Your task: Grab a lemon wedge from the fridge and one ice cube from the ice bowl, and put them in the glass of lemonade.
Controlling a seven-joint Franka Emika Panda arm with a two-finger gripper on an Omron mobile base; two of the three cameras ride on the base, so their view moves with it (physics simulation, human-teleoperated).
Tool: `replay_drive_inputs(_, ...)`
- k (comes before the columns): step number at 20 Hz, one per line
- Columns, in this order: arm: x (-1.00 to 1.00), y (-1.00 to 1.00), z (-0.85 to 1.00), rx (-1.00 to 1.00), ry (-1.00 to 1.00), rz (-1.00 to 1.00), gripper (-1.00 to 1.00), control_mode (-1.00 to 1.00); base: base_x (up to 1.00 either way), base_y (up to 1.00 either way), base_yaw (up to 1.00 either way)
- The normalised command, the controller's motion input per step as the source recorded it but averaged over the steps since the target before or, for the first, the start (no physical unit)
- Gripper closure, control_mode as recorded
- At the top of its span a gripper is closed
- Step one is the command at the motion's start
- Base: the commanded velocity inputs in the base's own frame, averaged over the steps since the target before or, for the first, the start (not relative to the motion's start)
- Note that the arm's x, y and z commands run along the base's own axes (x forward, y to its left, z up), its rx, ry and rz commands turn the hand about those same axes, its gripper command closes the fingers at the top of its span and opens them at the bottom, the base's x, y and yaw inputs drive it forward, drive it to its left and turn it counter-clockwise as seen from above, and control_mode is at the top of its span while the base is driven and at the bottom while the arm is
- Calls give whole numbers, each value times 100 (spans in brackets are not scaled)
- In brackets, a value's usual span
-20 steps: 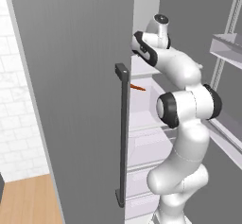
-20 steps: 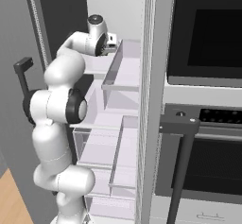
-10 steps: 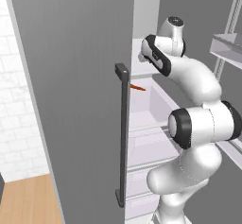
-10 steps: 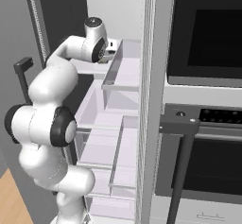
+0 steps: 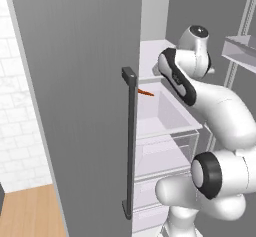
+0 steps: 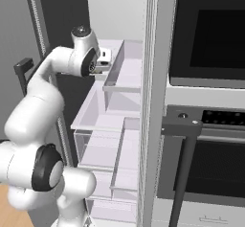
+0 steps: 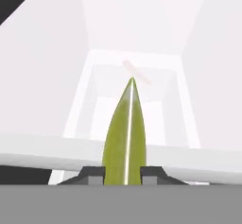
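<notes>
The gripper (image 7: 124,173) is seen in the hand view closed narrowly on a lemon wedge (image 7: 125,138), a yellow-green pointed slice with a pale line down its middle, held between the two dark fingertips (image 7: 92,173) and pointing away from the hand. Beyond the wedge, a white shelf edge and a pale drawer of the fridge (image 5: 75,81) are seen. In the left base view the grey fridge door stands open, its dark bar handle (image 5: 129,146) upright, and a small orange item (image 5: 146,92) lies on a white shelf just beside the handle. In the right base view the gripper (image 6: 99,69) is held at the upper shelf, beside a clear door bin (image 6: 117,73). A black oven (image 6: 210,125) is set to the right.
</notes>
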Motion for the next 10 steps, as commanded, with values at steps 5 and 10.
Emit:
replay_drive_inputs(5,-100,0,-6,0,4,-1,100,-100,0,0,0)
replay_drive_inputs(10,-100,1,-9,0,0,0,100,-100,0,0,0)
